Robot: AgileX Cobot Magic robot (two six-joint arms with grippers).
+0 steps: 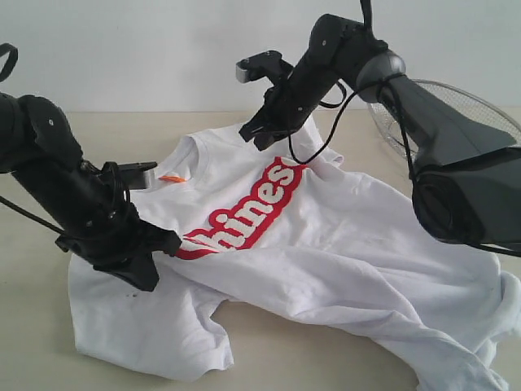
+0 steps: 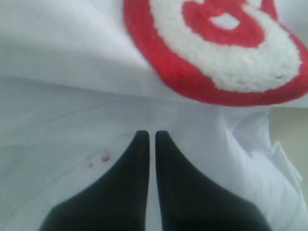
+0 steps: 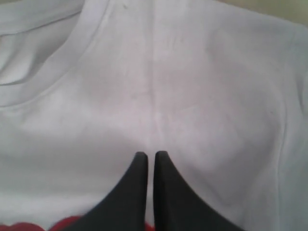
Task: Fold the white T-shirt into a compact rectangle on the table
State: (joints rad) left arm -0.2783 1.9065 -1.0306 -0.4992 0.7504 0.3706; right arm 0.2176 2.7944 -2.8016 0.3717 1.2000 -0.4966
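T-shirt (image 1: pixel 342 244): crumpled, lettering up, mid-table (image 1: pixel 32 358). Long axis runs from collar toward the far-left corner to hem at the near-right corner. Left claw (image 1: pixel 167 243): at chest fold, narrow. Right claw (image 1: pixel 252 134): at far shoulder, narrow. Cannot tell if the left pinches cloth; the right holds none.

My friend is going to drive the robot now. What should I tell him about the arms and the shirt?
The left end effector is shut on the white T-shirt by the red lettering.
The right end effector is shut above it near the collar.
The shirt lies rumpled, front up, on the table.
No fold is finished; all the folding is left.
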